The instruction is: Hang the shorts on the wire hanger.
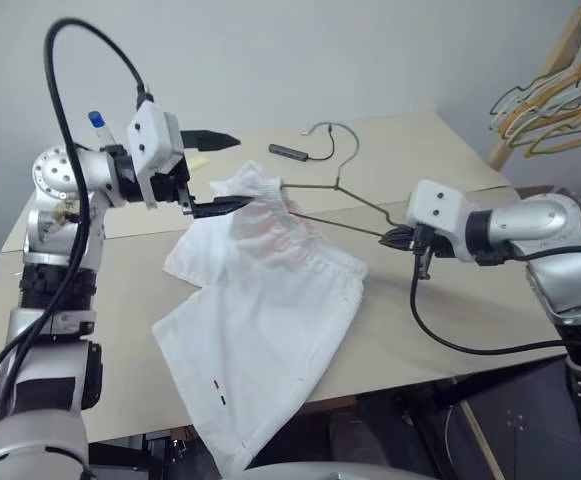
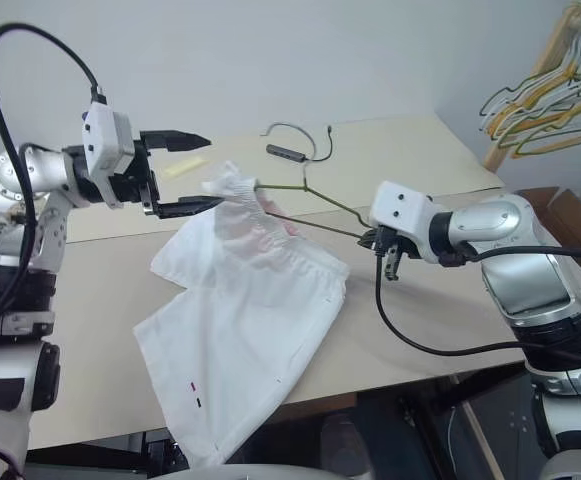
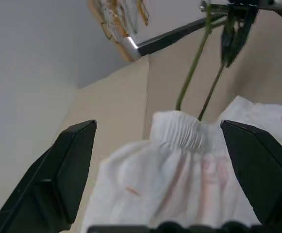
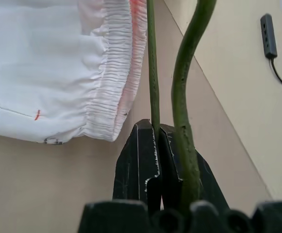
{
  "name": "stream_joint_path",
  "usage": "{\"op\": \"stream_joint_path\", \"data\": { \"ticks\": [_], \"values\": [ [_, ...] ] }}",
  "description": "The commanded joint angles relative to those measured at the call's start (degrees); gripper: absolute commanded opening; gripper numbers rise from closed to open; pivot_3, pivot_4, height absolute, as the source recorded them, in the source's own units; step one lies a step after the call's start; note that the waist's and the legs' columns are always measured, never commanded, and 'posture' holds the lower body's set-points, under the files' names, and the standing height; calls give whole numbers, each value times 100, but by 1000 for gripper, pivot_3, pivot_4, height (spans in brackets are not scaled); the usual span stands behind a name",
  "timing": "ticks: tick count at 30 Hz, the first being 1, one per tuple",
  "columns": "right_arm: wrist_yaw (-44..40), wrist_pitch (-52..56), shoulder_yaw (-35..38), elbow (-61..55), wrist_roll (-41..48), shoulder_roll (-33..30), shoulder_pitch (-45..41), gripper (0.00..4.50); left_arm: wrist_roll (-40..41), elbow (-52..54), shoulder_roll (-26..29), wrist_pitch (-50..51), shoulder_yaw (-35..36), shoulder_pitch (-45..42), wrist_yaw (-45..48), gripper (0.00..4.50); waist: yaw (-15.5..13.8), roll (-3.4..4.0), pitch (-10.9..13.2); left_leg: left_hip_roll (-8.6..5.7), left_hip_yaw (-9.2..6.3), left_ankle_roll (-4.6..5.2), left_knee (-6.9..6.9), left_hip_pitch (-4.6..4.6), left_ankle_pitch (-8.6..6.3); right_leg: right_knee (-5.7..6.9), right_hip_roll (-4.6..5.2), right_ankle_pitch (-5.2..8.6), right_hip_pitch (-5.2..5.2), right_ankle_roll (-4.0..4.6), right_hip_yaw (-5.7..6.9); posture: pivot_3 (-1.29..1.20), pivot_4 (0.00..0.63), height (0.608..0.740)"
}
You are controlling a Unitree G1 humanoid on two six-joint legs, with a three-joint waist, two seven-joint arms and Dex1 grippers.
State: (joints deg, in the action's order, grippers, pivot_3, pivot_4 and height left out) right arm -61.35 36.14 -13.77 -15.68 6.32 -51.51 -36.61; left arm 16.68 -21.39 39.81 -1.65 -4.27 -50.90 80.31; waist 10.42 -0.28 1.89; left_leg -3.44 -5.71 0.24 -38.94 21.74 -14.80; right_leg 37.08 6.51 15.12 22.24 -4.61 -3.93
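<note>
The white shorts (image 1: 260, 310) lie on the table (image 1: 440, 160), one leg drooping over the front edge. Their gathered waistband (image 1: 258, 192) is lifted and threaded onto one end of the thin wire hanger (image 1: 355, 205), whose hook (image 1: 338, 128) points toward the wall. My right gripper (image 1: 402, 238) is shut on the hanger's other corner; the right wrist view shows its fingers (image 4: 148, 145) pinching the wire (image 4: 153, 73). Level with the raised waistband, my left gripper (image 1: 238, 172) is open wide. In the left wrist view the waistband (image 3: 177, 133) sits between its fingers (image 3: 68, 165), apart from both.
A small black dongle (image 1: 288, 152) with a cable lies behind the hanger's hook. A pale yellow note (image 1: 198, 160) rests by the left gripper. Yellow and green hangers (image 1: 560, 95) bunch on a wooden rack at the far right. A cardboard box (image 2: 570, 215) stands beyond the table's right edge.
</note>
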Motion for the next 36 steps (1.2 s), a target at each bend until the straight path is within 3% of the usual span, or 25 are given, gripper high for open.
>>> {"op": "stream_joint_path", "data": {
  "ticks": [1, 3, 5, 8, 13, 20, 23, 29, 36],
  "values": [
    [-90, 22, -40, -146, -14, 18, -273, 0, -492, -694, 106, -773, -419, -460, 764, 4451, 48, 0, 0, 0, 0, 0, 1, -2, 0, -1, -1, 0, -1, 0, 0, -232, 0, 740],
    [-116, -10, -84, -104, -49, 9, -330, 0, -827, -1154, 144, -1191, -672, -659, 1014, 4451, 134, 0, 0, 3, -2, 0, 2, -5, 0, 0, -5, 0, -3, 0, 2, -232, 0, 740],
    [-166, -25, -99, -106, -55, 3, -371, 0, -1356, -1670, 77, -1775, -877, -860, 671, 4451, 197, 0, 0, 3, -2, 1, 4, -4, 0, 1, -5, 0, -1, 0, 3, -231, 0, 740],
    [-232, -19, -92, -143, -45, 3, -395, 0, -1696, -2219, -147, -2030, -956, -1108, 238, 3877, 275, -1, 1, 2, -5, 1, 4, -2, 0, 1, -4, 0, -1, -1, 3, -238, 0, 740],
    [-259, 150, -44, -236, 36, 31, -412, 0, -1571, -2284, -391, -2069, -838, -1066, 311, 2571, 345, -1, 1, 3, -7, 3, 3, 3, 0, 1, -2, 2, 2, -3, 3, -250, 0, 740],
    [-357, 449, 50, -369, 305, 41, -461, 0, -1430, -2148, -431, -1842, -798, -862, 607, 221, 462, -1, 1, 4, -11, 3, 3, 4, 0, 5, -2, 2, 3, -3, 3, -258, 0, 740],
    [-386, 452, 88, -400, 361, 10, -459, 0, -1432, -2109, -420, -1807, -786, -819, 621, 27, 493, -1, 1, 4, -11, 3, 3, 4, 0, 5, -2, 2, 3, -3, 3, -262, 0, 740],
    [-206, 622, 664, -341, 504, -297, -49, 1756, -1163, -2013, -409, -1248, -537, -770, 535, 0, 478, -1, 1, 3, -15, 3, 3, 5, 0, 5, 0, 2, 3, -4, 5, -259, 0, 740],
    [526, 879, 1900, 25, 682, -323, 1520, 3937, -889, -1520, -264, -524, -198, -416, 377, 0, 435, -1, 0, 2, -21, 3, 1, 8, 0, 9, 3, 2, 2, -4, 8, -241, 0, 740]
  ]
}}
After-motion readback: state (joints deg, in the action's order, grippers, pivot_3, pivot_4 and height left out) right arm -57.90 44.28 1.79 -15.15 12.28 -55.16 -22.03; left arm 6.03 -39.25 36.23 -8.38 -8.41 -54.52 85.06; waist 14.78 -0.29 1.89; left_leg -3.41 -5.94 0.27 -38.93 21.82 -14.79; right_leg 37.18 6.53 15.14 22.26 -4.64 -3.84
